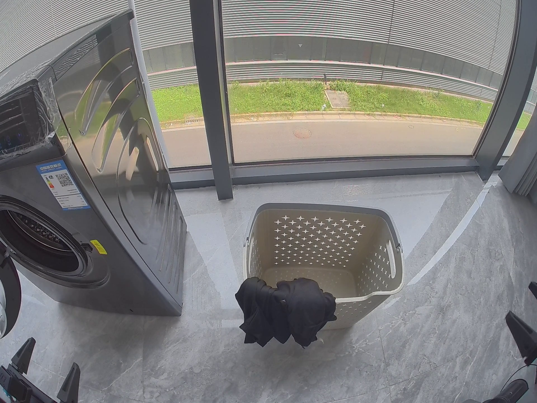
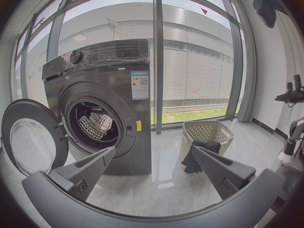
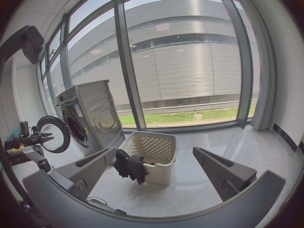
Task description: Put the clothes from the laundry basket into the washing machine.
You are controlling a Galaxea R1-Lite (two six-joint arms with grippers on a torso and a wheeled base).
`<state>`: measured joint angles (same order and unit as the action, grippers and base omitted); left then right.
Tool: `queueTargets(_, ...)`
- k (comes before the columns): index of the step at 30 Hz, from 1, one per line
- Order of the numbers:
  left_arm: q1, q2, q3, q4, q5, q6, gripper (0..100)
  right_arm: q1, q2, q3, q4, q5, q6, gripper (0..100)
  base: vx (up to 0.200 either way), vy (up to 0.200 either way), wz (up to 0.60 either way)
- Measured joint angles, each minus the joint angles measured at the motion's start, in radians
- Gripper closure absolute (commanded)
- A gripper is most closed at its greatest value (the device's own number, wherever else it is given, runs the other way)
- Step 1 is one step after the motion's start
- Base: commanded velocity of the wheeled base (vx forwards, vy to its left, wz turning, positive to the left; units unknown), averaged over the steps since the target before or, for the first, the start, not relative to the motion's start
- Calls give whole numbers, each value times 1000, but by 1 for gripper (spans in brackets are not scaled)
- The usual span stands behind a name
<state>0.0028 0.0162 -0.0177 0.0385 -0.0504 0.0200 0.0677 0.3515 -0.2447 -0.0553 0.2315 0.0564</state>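
Note:
A cream laundry basket (image 1: pixel 323 207) stands on the floor by the window. One black garment (image 1: pixel 285 309) hangs over its near left rim; the inside looks bare. The grey washing machine (image 1: pixel 112 158) stands to the left with its round door (image 2: pixel 31 136) swung open and the drum (image 2: pixel 95 124) showing. My left gripper (image 1: pixel 49 359) is open and low in front of the washer, holding nothing. My right gripper (image 1: pixel 528 309) is open, to the right of the basket and well short of it. Both wrist views look at the basket (image 3: pixel 152 149) and the garment (image 3: pixel 129 167) from a distance.
Marble floor (image 1: pixel 313 365) surrounds the basket on all sides. A window wall with a dark pillar (image 1: pixel 210 85) runs behind the basket and washer. The open door (image 3: pixel 53 138) juts out from the washer's front toward my left arm.

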Motion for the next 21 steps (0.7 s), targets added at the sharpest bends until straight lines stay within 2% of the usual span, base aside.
queueTargets(4,0,0,0,0,0,0,0,45,190,-12,-127,32,3,0,0,0,0)
queueTargets(9,0,0,0,0,0,0,0,102,433,-27,-277,51,5,0,0,0,0)
queueTargets(16,0,0,0,0,0,0,0,181,785,-74,-471,50,21,0,0,0,0)
queueTargets(21,0,0,0,0,0,0,0,252,1019,-131,-583,23,33,0,0,0,0)
